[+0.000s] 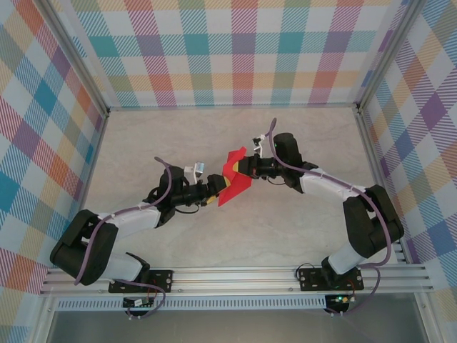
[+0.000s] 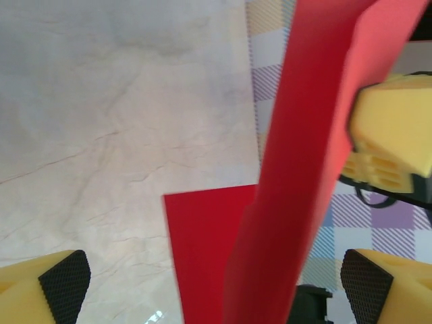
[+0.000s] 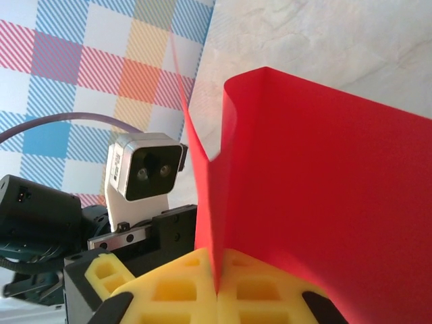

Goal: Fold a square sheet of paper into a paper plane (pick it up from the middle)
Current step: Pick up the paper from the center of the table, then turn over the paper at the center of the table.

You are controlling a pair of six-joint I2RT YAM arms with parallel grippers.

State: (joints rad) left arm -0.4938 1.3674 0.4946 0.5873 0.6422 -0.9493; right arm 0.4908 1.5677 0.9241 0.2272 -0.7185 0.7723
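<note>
The red paper (image 1: 233, 180) hangs in the air over the middle of the table (image 1: 157, 136), partly folded, between the two claws. I judge that a fold is in progress. The right claw (image 3: 217, 273) is clenched on one edge of the paper. The left claw (image 2: 216, 278) is wide open, one pad on each side of the sheet, not touching it. Next it probably must close exactly on the crease.
</note>
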